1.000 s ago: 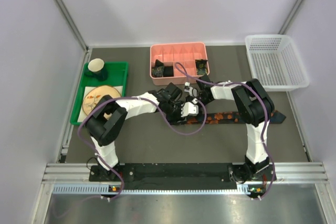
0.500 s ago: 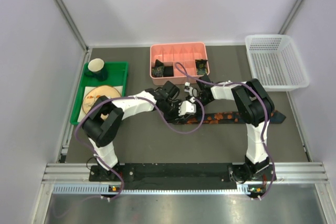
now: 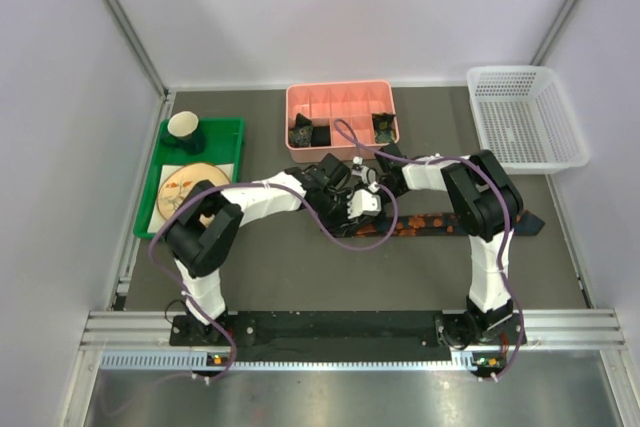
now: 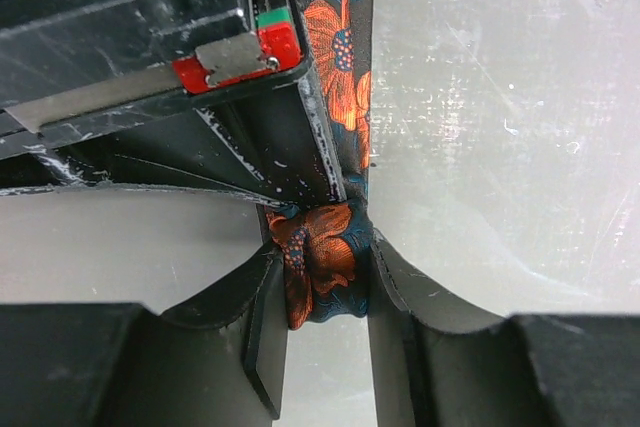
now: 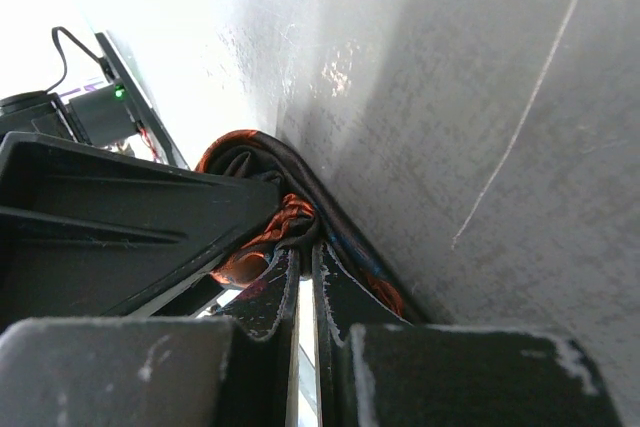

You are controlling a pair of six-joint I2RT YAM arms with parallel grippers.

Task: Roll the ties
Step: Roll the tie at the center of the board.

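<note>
A dark grey tabletop point(image 3: 300, 277) sits inside pale lilac walls point(image 3: 330, 17), with a silver aluminium rail point(image 3: 350, 325) along its near edge. At the far left a green plastic tray point(image 3: 232, 137) holds a dark cup with a cream inside point(image 3: 185, 127) and a round wooden plate point(image 3: 180, 187). At the back centre stands a pink plastic box with compartments point(image 3: 340, 92). Small dark rolled ties point(image 3: 303, 131) lie in it toward its near left and near right sides. A white plastic mesh basket point(image 3: 525, 122) sits at the back right. A narrow black fabric necktie with red-orange blotches point(image 3: 430, 222) lies flat across the middle of the table, running from the centre out to the right beneath the right arm. Both arms reach inward and meet over its left end, with purple cables point(image 3: 345, 242) looping around them. That end is wound into a small tight roll. The left gripper point(image 4: 320, 297) is clamped on the roll, one finger pressed against each side, and the unrolled length leads away from it along the table. The right gripper point(image 5: 302, 267) has its fingers pressed together, with a bunched fold of the necktie caught at their tips right beside the roll. In the left wrist view its dark body, bearing a red and green tab, sits just above the roll.
</note>
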